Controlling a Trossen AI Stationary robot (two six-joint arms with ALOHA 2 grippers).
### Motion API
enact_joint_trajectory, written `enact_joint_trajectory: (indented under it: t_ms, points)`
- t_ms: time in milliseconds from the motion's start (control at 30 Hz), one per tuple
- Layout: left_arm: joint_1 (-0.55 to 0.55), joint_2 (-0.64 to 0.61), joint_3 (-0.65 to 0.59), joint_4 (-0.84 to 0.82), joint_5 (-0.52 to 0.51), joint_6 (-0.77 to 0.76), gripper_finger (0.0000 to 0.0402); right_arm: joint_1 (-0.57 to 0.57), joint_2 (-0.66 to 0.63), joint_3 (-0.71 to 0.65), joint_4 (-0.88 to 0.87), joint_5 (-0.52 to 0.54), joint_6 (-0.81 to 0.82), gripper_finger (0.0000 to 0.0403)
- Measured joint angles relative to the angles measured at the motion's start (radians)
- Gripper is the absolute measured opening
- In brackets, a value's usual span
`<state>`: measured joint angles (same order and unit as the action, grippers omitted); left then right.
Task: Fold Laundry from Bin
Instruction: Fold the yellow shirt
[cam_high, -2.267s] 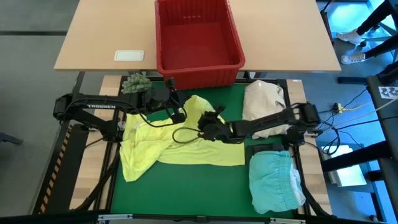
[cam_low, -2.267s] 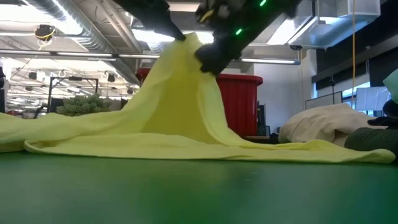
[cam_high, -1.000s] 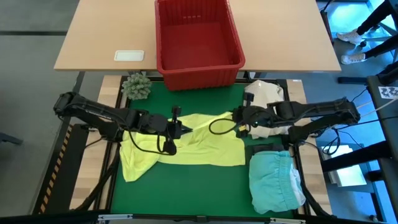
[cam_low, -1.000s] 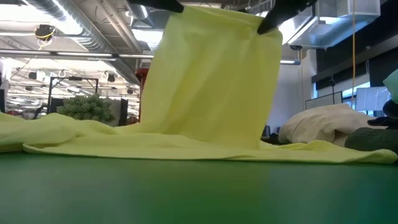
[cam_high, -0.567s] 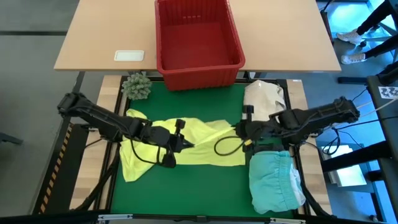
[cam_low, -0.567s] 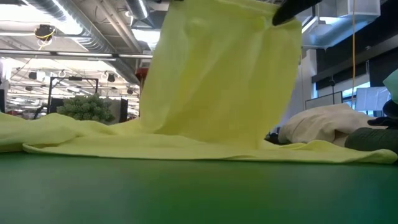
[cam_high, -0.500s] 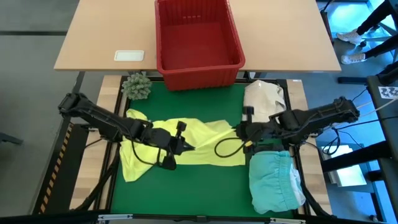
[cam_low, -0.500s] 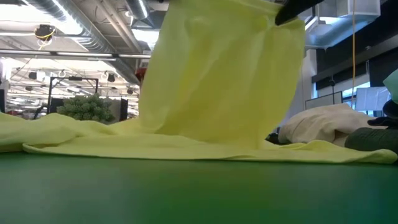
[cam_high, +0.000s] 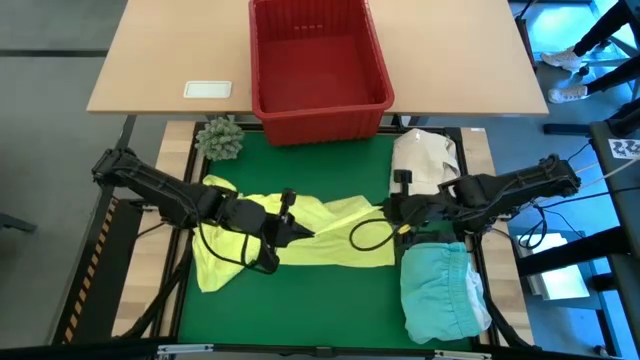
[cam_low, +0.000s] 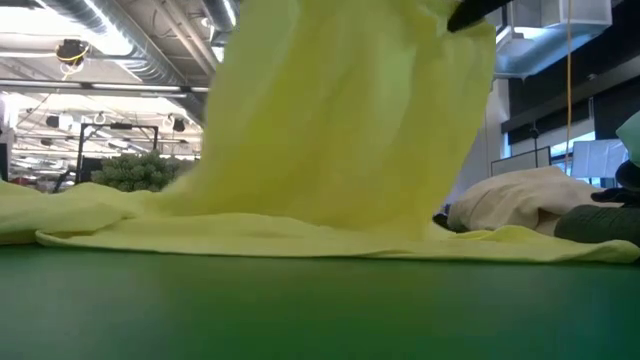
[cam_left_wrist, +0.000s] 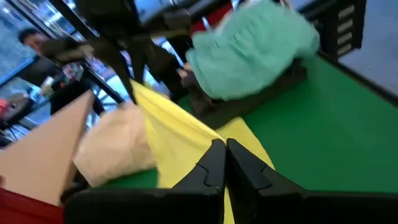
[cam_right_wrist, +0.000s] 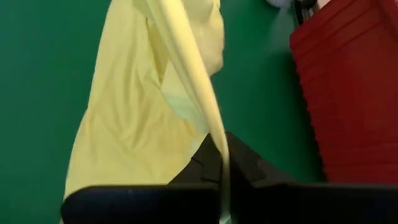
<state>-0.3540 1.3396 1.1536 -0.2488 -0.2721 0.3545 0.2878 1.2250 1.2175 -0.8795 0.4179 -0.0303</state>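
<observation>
Bright yellow soft cloth shirt (cam_high: 300, 240) spread across the middle of the flat green table mat (cam_high: 300, 300), with its top edge lifted up off the mat. Looks light and floppy, bends anywhere, slides easily, hard to break. Best held at an edge or a corner, one pinch on each side, so the cloth hangs flat between.

On the left, left gripper (cam_high: 292, 229) pressed together, pinching the yellow shirt's raised edge. Same pinch seen close up in the left wrist view (cam_left_wrist: 222, 163).

In the middle, big bright red plastic crate with slotted sides (cam_high: 318, 60) past the far edge of the mat, nothing seen inside.

On the right, right gripper (cam_high: 392, 212) pressed together too, pinching the other end of that raised edge. Close by, cream-white cloth bundle (cam_high: 424, 160), and soft light turquoise-blue garment (cam_high: 440, 290) in a heap nearer the front.

Compared with a moment ago: both grippers nearer the front of the table and a bit farther apart, the hanging yellow sheet wider and swung forward, covering more of the low view.
</observation>
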Motion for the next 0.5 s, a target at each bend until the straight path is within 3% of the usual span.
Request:
enact_joint_trajectory:
  t_ms: [167, 500]
  points:
    - [-0.011, 0.008, 0.095, -0.068, 0.052, -0.034, 0.0, 0.001, -0.059, 0.002, 0.014, -0.028, 0.002, 0.0]
    - [-0.041, 0.118, 0.102, -0.102, 0.168, -0.195, 0.0, 0.001, -0.063, 0.0, -0.013, -0.16, 0.026, 0.0]
